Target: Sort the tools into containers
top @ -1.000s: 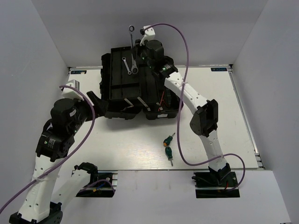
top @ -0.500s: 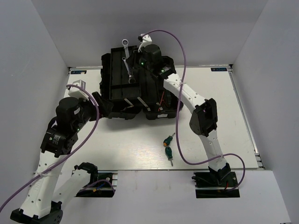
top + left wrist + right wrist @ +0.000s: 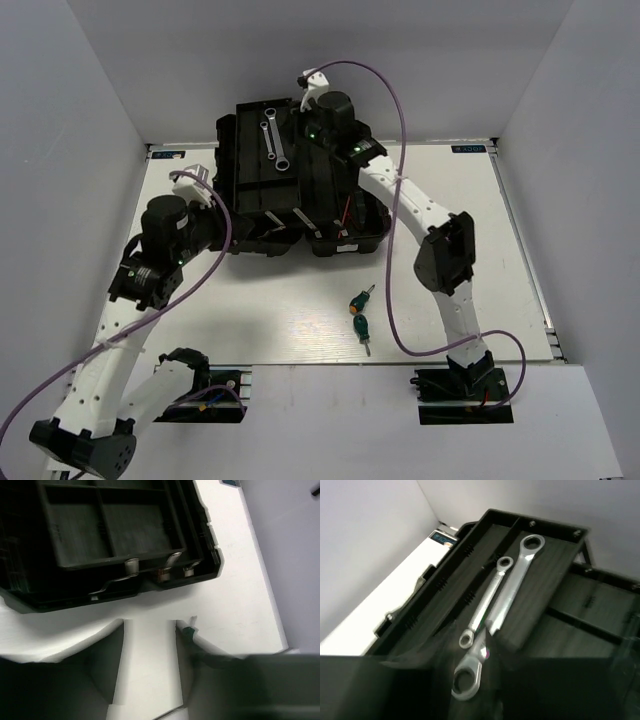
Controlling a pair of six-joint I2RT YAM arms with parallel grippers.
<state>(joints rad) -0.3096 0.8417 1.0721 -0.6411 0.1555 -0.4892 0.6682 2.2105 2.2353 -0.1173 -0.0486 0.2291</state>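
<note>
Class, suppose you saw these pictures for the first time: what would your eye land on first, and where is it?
The big black toolbox at the far middle of the table draws the eye first, with two silver wrenches lying side by side in its tray. Next come two green-handled screwdrivers on the table in front of it.

Two silver wrenches lie side by side, lengthwise, in one long compartment of the black tray point(image 3: 555, 565). The short wrench point(image 3: 485, 602) is on the left, with the longer wrench point(image 3: 512, 587) just beside it. The right gripper point(image 3: 469, 642) is blurred and dark, and its fingers are nearly closed above the tray.
</note>
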